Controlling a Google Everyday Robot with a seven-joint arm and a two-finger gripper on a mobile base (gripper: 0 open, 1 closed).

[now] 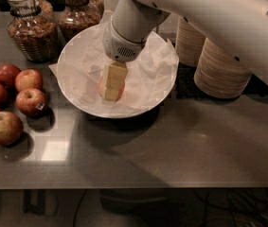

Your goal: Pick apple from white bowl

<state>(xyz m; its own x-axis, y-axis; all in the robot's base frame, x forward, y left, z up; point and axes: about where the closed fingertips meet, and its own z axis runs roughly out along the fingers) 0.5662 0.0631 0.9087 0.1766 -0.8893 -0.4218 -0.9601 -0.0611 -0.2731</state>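
The white bowl with its crumpled white paper liner stands at the back middle of the dark table. The apple, pale orange with a reddish edge, lies in the bowl's middle. My gripper reaches down at a slant into the bowl from the white arm and its yellow tip covers most of the apple, so only the apple's left and right edges show. The gripper is at the apple, touching or nearly touching it.
Several darker red apples lie in a group at the left. Two glass jars of granola stand behind the bowl at the left. Stacks of beige disposable bowls stand at the right. The table's front edge runs below.
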